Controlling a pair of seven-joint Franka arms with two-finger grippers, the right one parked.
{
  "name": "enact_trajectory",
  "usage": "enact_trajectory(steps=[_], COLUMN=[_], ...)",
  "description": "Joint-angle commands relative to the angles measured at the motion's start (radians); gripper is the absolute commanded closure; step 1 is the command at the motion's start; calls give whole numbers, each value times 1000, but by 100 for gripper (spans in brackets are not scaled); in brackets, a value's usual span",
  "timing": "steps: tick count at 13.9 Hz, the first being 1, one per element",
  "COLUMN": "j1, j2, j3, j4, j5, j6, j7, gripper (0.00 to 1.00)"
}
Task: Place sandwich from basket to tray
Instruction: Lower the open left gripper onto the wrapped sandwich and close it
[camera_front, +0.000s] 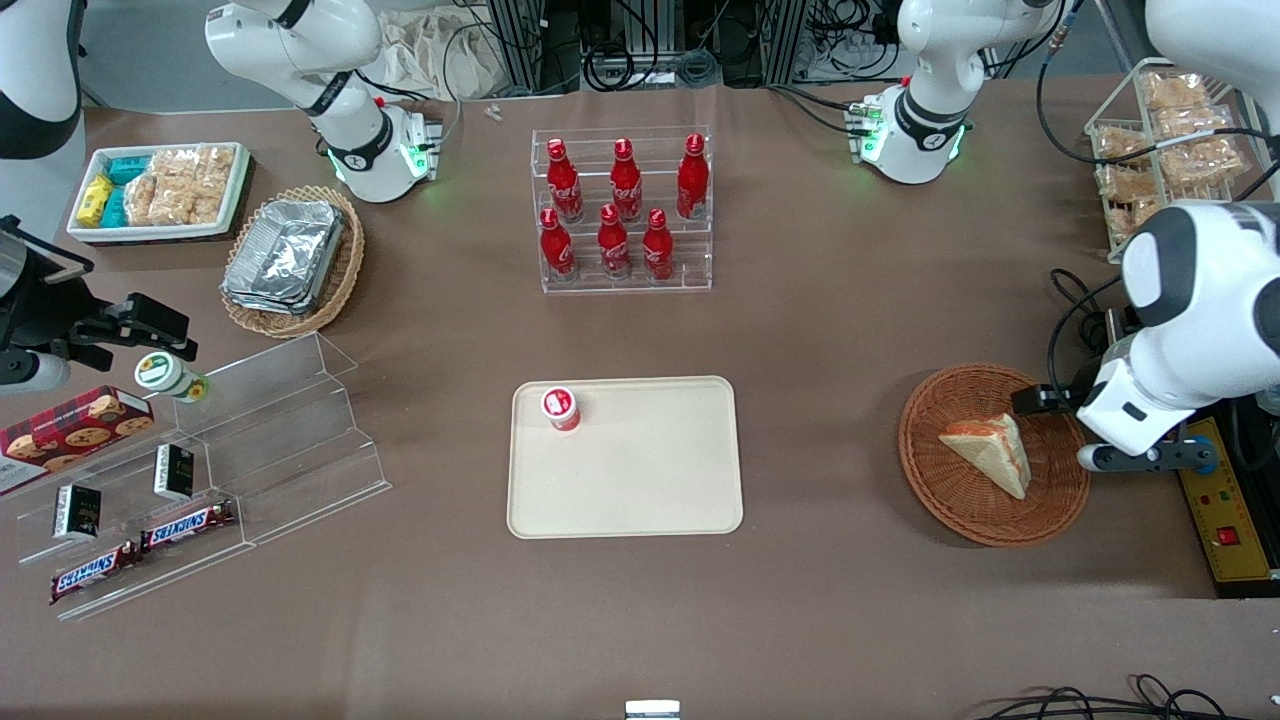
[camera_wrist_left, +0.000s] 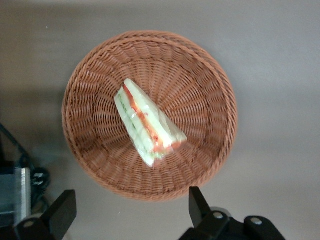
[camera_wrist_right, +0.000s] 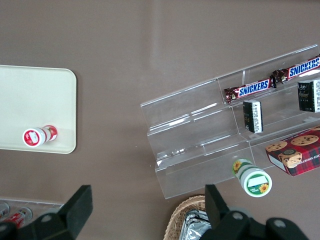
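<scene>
Lying in the basket (camera_front: 925, 478), the sandwich (camera_front: 990, 452) is not yet picked up, so the tray (camera_front: 640, 480), well apart toward the parked arm, waits for it. The claw (camera_wrist_left: 132, 210) hovers above the basket, fingers wide and empty.

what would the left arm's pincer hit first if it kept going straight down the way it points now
Probably the sandwich in the round reddish-brown wicker basket. The open pincer hangs roughly over the triangular white-bread sandwich in its middle. Depth is unclear.
</scene>
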Motion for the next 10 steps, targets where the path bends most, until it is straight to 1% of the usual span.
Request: enact_trajectory(steps=[1, 3, 6, 10], j1=[6, 6, 9, 7], j2=[-2, 29, 75, 135], j3=[0, 0, 0, 0], j4=[-107, -138, -143, -138], j5=[7, 7, 7, 7], j6=[152, 229, 238, 301], j7=[-204, -292, -366, -447], gripper=[0, 0, 0, 0])
